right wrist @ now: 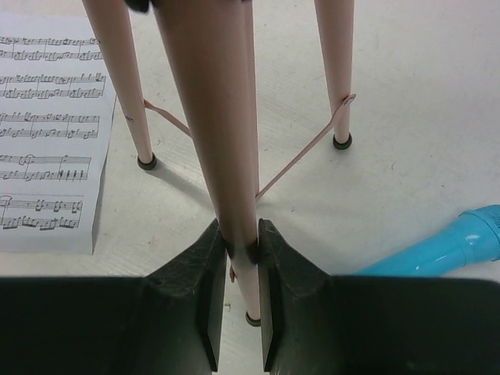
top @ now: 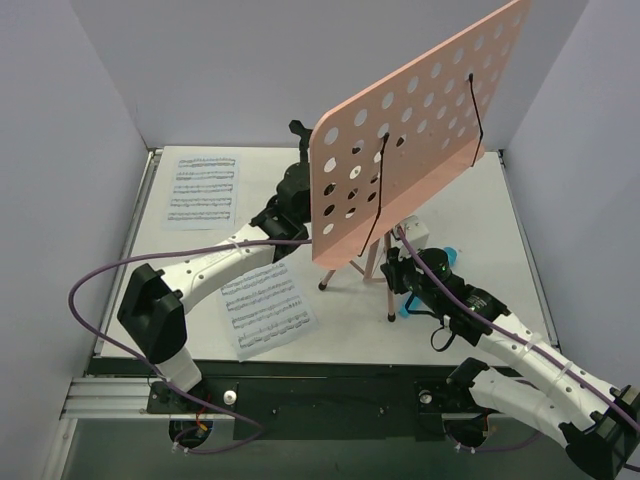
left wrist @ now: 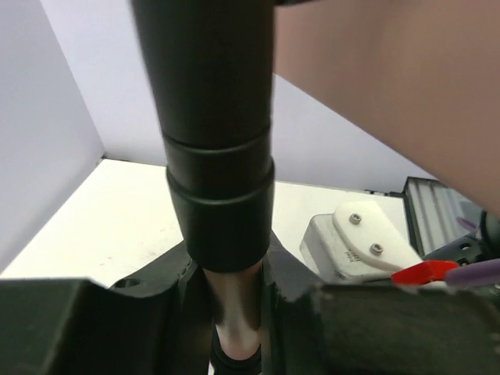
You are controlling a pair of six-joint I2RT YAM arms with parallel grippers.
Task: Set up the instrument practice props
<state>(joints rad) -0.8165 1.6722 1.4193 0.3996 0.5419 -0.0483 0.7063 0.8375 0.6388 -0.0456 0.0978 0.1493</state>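
The pink perforated desk (top: 420,140) stands tilted on top of its pink tripod (top: 389,295), and two black wire page-holders (top: 378,190) lie across its face. My left gripper (left wrist: 234,305) reaches in behind the desk and is shut on the stand's thin tube (left wrist: 234,293), just under a black collar (left wrist: 219,226). My right gripper (right wrist: 242,250) is shut on one of the tripod's pink legs, low down, with the feet (right wrist: 146,162) spread on the table. One sheet-music page (top: 203,190) lies at the back left. Another page (top: 265,307) lies near the left arm.
A light-blue tube-shaped object (right wrist: 437,254) lies on the table right of the tripod, beside my right gripper. Grey walls close in the white table (top: 480,230) on three sides. The right arm's white wrist housing (left wrist: 355,242) sits close to my left gripper.
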